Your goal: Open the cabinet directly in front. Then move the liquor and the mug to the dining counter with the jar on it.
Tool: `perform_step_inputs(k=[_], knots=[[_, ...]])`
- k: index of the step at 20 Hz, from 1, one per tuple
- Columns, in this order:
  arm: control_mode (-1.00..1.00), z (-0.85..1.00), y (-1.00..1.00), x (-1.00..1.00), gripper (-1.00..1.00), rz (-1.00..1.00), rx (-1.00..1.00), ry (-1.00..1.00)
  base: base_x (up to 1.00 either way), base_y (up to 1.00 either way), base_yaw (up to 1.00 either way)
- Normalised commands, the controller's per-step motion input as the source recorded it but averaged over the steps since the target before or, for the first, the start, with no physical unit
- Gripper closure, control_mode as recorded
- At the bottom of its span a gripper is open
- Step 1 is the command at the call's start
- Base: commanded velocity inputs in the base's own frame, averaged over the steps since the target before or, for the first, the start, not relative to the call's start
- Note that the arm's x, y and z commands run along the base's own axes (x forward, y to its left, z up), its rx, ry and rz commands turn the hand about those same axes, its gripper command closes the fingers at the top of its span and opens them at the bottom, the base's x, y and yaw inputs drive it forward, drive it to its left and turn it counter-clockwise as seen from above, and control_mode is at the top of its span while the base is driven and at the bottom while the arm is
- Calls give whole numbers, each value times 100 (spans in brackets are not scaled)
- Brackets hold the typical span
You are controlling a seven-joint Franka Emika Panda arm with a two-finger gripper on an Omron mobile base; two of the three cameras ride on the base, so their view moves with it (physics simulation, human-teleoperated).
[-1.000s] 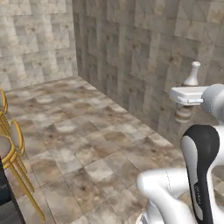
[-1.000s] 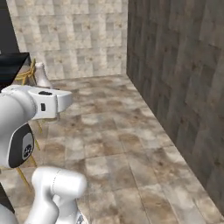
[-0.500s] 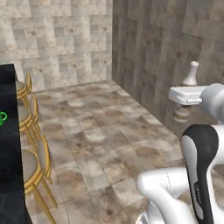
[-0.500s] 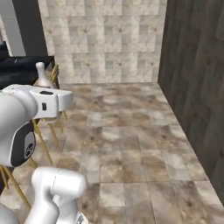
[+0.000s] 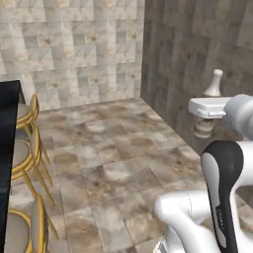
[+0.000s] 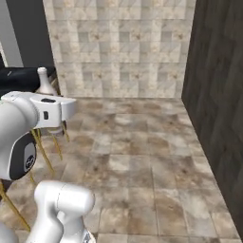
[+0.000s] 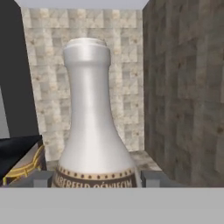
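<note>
We see the whole scene slide sideways since the earlier pictures, so the base has turned. The stools [image 5: 27, 148] have come well into the left base view, with the black dining counter [image 5: 7, 128] now beside them at the left edge. The liquor [image 5: 211, 94] rides unchanged relative to the arm.

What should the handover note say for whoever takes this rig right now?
Gripper: shut on the bottle, held upright around its middle.
Things: black counter with yellow stools lies off to the robot's left; tiled floor between.
Done: bottle picked up, clear of any surface.
Left: carry it to the counter and set it down, then fetch the mug. Cabinet, mug and jar can't be judged from these pictures.
</note>
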Motion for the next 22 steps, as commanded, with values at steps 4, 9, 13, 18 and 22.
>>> perform_step_inputs(k=[4,9,13,18,22], knots=[[100,0,0,0,100,0,0,0,100,-60,15],[100,0,0,0,100,0,0,0,100,-18,25],[100,0,0,0,100,0,0,0,100,-11,38],[100,0,0,0,100,0,0,0,100,-7,53],[100,0,0,0,100,0,0,0,95,-29,60]])
